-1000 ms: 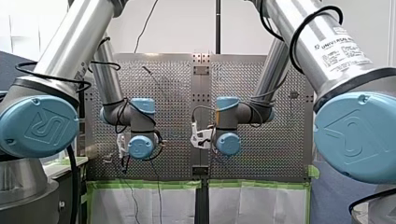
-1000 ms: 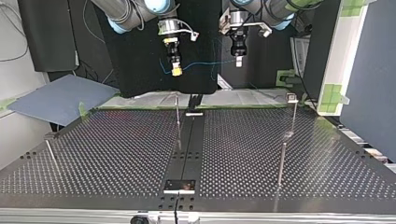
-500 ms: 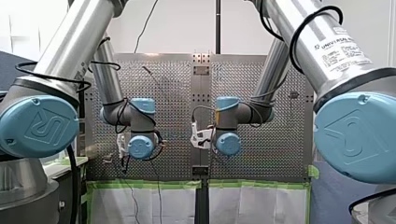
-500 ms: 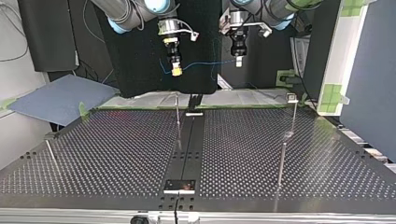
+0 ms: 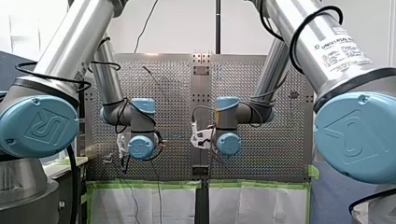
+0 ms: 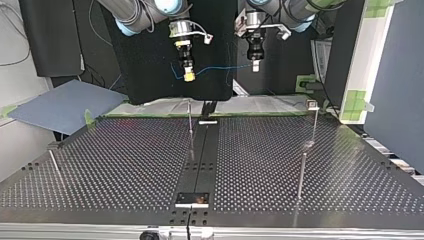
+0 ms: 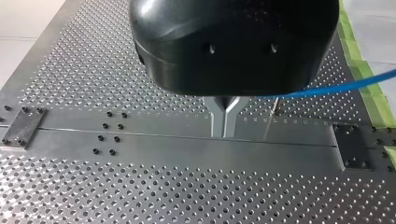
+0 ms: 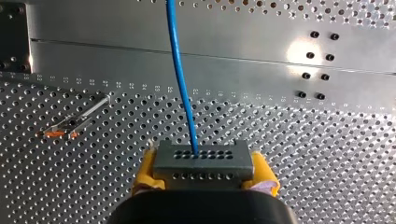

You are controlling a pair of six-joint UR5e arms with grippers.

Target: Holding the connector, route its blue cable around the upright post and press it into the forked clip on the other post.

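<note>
Pads (image 8: 145,170) of your right gripper (image 8: 204,172) clamp the grey connector (image 8: 203,161) by its two ends. Its holed face stays free, so the blue cable (image 8: 180,70) leaves straight ahead. Your left gripper (image 7: 224,134), metal fingers (image 7: 215,116) closed, appears to pinch that cable farther along, which holds the span taut for routing; its housing hides the nip. Both hang above and beyond the upright post (image 6: 190,120), not yet rounded. Beside the centre seam in the right wrist view, the forked clip (image 6: 312,104) shows plainly by its orange tips.

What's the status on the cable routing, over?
Right pincer shut on connector. Left pincer shut, blue cable strung across to it. Cable not yet round the upright post; nothing seen blocking.
</note>
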